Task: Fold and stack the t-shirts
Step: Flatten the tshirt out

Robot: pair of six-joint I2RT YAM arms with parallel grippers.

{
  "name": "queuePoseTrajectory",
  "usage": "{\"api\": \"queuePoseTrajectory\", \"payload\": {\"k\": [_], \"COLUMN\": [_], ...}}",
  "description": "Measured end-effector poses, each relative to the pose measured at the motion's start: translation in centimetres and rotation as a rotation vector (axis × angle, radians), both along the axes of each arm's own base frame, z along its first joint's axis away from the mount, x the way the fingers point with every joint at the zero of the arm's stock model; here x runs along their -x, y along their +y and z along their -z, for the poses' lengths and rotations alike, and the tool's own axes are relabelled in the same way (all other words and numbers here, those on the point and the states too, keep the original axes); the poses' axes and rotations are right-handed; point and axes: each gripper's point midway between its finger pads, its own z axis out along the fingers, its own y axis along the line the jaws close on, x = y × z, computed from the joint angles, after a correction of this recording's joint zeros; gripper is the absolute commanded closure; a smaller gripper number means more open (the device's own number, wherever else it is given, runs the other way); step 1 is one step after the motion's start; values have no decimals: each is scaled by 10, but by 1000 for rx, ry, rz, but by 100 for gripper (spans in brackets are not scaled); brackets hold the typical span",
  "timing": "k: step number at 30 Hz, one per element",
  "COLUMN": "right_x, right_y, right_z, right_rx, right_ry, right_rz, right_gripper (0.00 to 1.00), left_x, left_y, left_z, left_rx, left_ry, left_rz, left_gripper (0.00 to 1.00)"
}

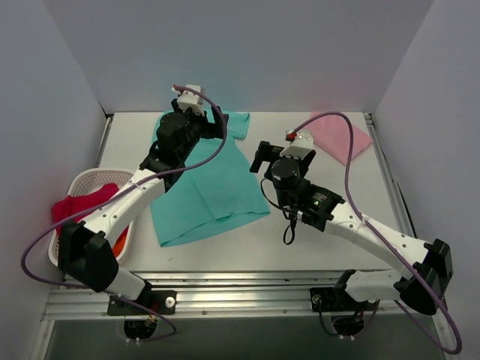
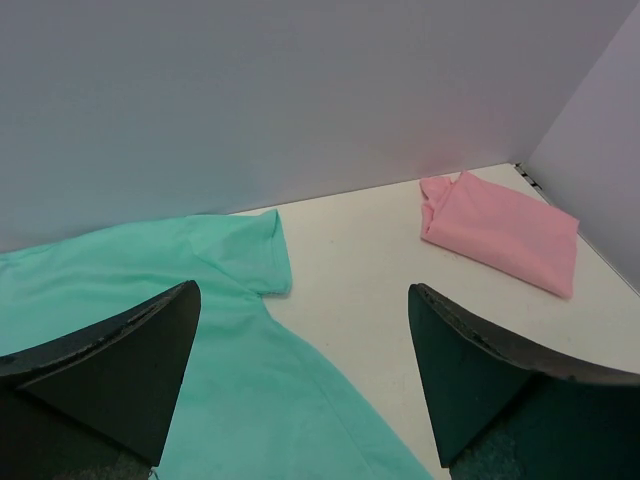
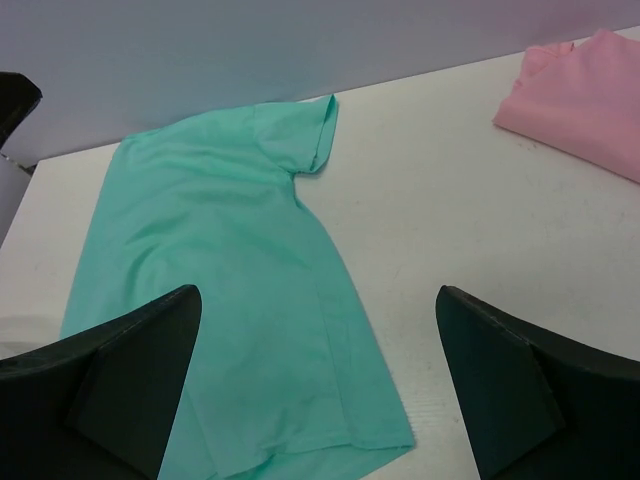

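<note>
The teal-green t-shirt [image 1: 210, 191] lies flat on the table, folded lengthwise, with one sleeve at its far right corner. It also shows in the left wrist view [image 2: 150, 270] and the right wrist view [image 3: 230, 250]. The pale pink t-shirt [image 1: 341, 136] lies folded at the far right; it shows in both wrist views too [image 2: 505, 230] [image 3: 580, 95]. My left gripper [image 1: 216, 124] is open and empty above the teal shirt's collar end [image 2: 300, 380]. My right gripper [image 1: 261, 157] is open and empty just right of the teal shirt's edge [image 3: 315, 390].
A white lattice basket [image 1: 90, 176] with a red cloth [image 1: 75, 204] and something orange in it stands at the left edge. Grey walls close the table at the back and both sides. Bare table [image 1: 300, 247] lies between the two shirts and at the front.
</note>
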Motion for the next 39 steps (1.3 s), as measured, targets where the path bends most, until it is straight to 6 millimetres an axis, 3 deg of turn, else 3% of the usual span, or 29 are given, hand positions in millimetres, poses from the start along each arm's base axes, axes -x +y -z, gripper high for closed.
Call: {"api": "queuePoseTrajectory", "payload": {"k": [5,17,23,27,30,35,39], "right_x": [-8,-5,-3,-11,-17,-2,14], "right_y": [11,19,36,42,44,62,72], "right_z": [29,99,143,163,176,198,229], "right_rx": [59,51,24,-29,-67,-92,-85], "right_ry": [59,183,274,326,357,410,479], "right_rz": [6,12,-56,-81,-75,-101,-121], "right_gripper": [0,0,0,1,1,1,2], "left_x": [-12,-51,-59,-66,-70,-75,-75], "left_y": [-2,26,26,40,53,65,63], "left_z": [3,12,50,73,77,78,80], "left_rx": [2,-3,-49,-68,-57,-32,-25], "left_ry": [15,63,152,216,234,244,251], "left_rz": [6,-132,-136,-167,-191,-212,-201], "left_gripper": [6,6,6,6,6,6,6]}}
